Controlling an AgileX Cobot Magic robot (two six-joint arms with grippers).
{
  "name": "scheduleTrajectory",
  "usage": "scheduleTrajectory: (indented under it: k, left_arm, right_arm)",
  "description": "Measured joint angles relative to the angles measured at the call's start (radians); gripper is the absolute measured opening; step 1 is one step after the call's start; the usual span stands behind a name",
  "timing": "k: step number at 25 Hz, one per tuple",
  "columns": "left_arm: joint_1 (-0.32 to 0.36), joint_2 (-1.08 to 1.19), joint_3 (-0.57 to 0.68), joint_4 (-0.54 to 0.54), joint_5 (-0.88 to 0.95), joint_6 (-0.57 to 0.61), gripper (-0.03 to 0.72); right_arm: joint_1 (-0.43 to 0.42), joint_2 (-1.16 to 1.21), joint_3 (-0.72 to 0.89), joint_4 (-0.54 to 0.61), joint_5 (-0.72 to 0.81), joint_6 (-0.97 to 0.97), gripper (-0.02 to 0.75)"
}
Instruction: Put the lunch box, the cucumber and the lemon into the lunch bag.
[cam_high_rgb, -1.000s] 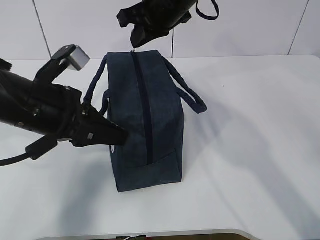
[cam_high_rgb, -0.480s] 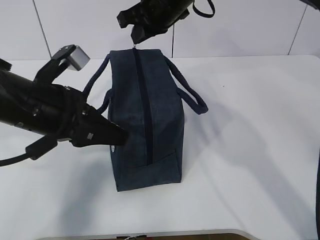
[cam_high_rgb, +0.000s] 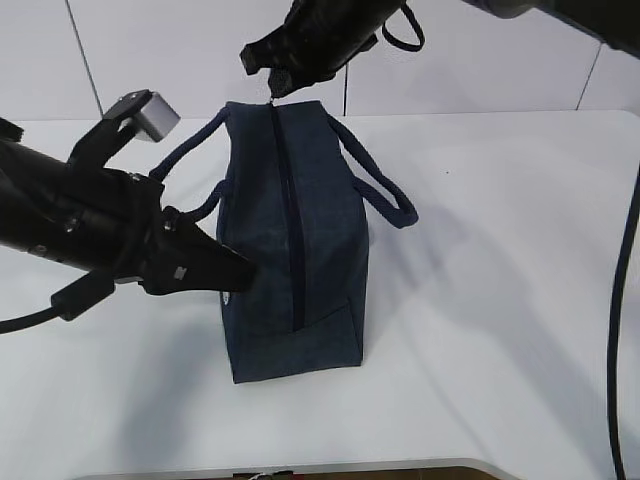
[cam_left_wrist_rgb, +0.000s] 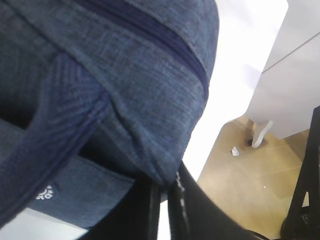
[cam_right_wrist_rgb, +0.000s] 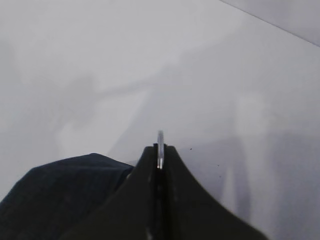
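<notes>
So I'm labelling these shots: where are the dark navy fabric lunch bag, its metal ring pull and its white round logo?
Dark navy fabric lunch bag (cam_high_rgb: 325, 240): exterior view, top panel.
Metal ring pull (cam_right_wrist_rgb: 160, 145): right wrist view, ring edge between shut fingertips.
White round logo (cam_left_wrist_rgb: 45, 192): left wrist view, its centre.

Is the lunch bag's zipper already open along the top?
No. In the exterior view the zipper on the lunch bag runs as one closed dark line, with no silver lining showing.

A white table (cam_high_rgb: 500, 300) fills most of the scene, backed by a pale panelled wall (cam_high_rgb: 150, 50). Beyond the table edge, tan floor (cam_left_wrist_rgb: 240, 175) shows with a small white scrap (cam_left_wrist_rgb: 234, 150).
</notes>
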Motion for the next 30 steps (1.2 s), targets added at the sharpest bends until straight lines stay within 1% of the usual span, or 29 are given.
scheduleTrajectory:
  k: [7, 13, 20, 27, 30]
  left_arm:
    - [0.000, 0.000, 0.000, 0.000, 0.000, 0.000, -0.012]
    - [0.000, 0.000, 0.000, 0.001, -0.012, 0.000, -0.013]
    - [0.000, 0.000, 0.000, 0.005, -0.067, 0.000, -0.013]
    - [0.000, 0.000, 0.002, 0.029, -0.185, 0.000, -0.013]
    - [0.000, 0.000, 0.002, 0.034, -0.253, 0.002, -0.013]
  right_arm:
    - [-0.002, 0.010, 0.000, -0.043, -0.007, 0.000, 0.005]
    - [-0.002, 0.010, -0.001, -0.054, 0.028, 0.000, 0.005]
    - [-0.007, 0.010, -0.007, -0.066, 0.123, -0.071, 0.005]
    - [-0.010, -0.011, -0.010, -0.154, 0.271, -0.096, 0.005]
    - [-0.012, -0.023, -0.010, -0.158, 0.317, -0.116, 0.005]
